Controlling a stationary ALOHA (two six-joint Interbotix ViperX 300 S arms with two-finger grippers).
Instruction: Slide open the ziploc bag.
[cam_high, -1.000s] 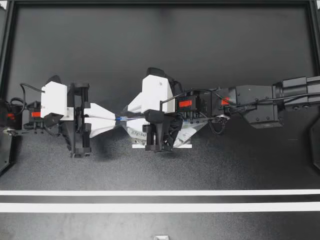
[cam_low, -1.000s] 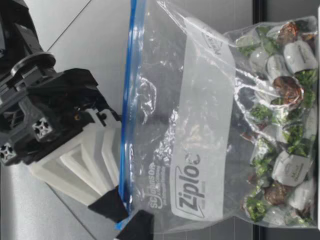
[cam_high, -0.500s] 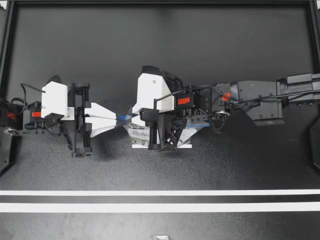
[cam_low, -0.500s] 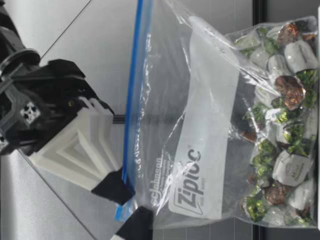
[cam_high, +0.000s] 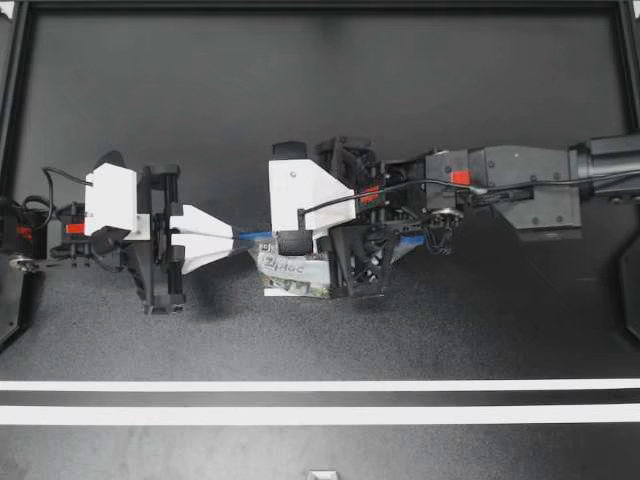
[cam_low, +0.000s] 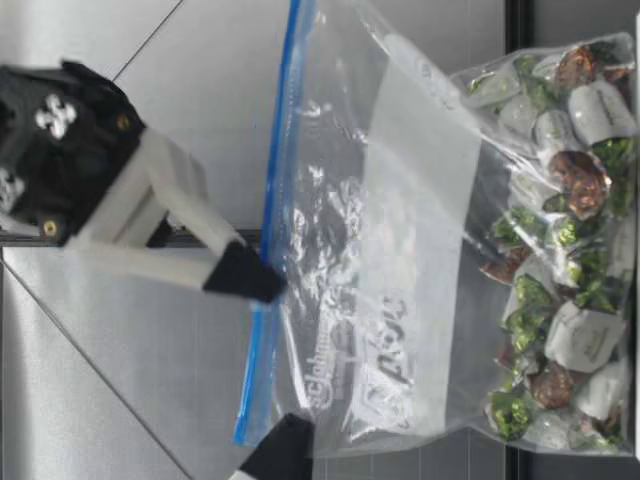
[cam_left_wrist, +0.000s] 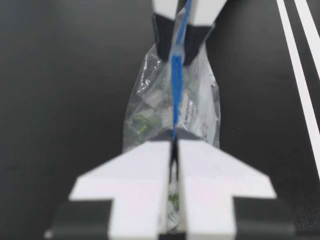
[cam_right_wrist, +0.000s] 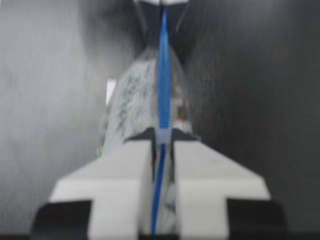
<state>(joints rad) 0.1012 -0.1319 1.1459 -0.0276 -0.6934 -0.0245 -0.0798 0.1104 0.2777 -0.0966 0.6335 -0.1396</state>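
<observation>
A clear zip bag (cam_high: 290, 272) with wrapped candies (cam_low: 560, 250) in its bottom hangs upright between both grippers. Its blue zip strip (cam_low: 275, 250) runs along the top. My left gripper (cam_high: 236, 236) is shut on one end of that strip, seen close in the left wrist view (cam_left_wrist: 175, 144). My right gripper (cam_high: 272, 238) is shut on the strip farther along (cam_low: 250, 278), with the blue strip pinched between its white fingers (cam_right_wrist: 161, 137). In the low view the left gripper (cam_low: 283, 452) shows only as a black tip at the strip's end.
The black table (cam_high: 400, 100) has a raised frame around it, and two white stripes (cam_high: 320, 385) run along its near side. Nothing else stands near the bag.
My right gripper has closed onto the zip strip, turned at the wrist and moved along the strip away from the left gripper. The left gripper has held still.
</observation>
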